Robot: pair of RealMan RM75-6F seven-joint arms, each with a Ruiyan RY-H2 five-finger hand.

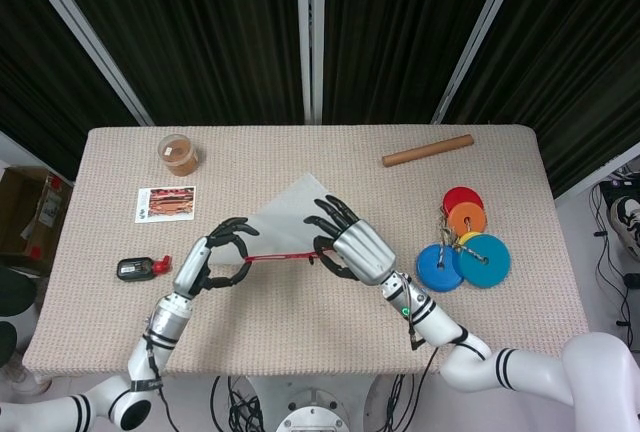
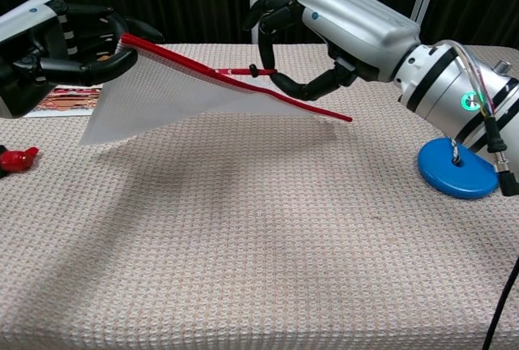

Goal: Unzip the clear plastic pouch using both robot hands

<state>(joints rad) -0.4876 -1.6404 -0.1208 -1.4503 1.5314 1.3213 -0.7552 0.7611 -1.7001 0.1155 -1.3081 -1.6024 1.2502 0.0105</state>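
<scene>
The clear plastic pouch [image 1: 283, 220] [image 2: 174, 95] with a red zipper strip hangs lifted above the table, tilted, its far corner low. My left hand [image 1: 205, 262] [image 2: 57, 42] grips the pouch's near corner at the zipper end. My right hand [image 1: 355, 250] [image 2: 340, 22] pinches the red zipper pull [image 2: 253, 70] partway along the strip [image 1: 283, 255]. The two hands are well apart along the zipper.
On the woven table mat [image 1: 300, 332] lie a wooden rod [image 1: 427, 150], a small brown-lidded jar [image 1: 179, 154], a picture card [image 1: 165, 203], a black bottle with a red cap and coloured discs [image 1: 463, 242], with a blue disc [image 2: 456, 169] by my right forearm.
</scene>
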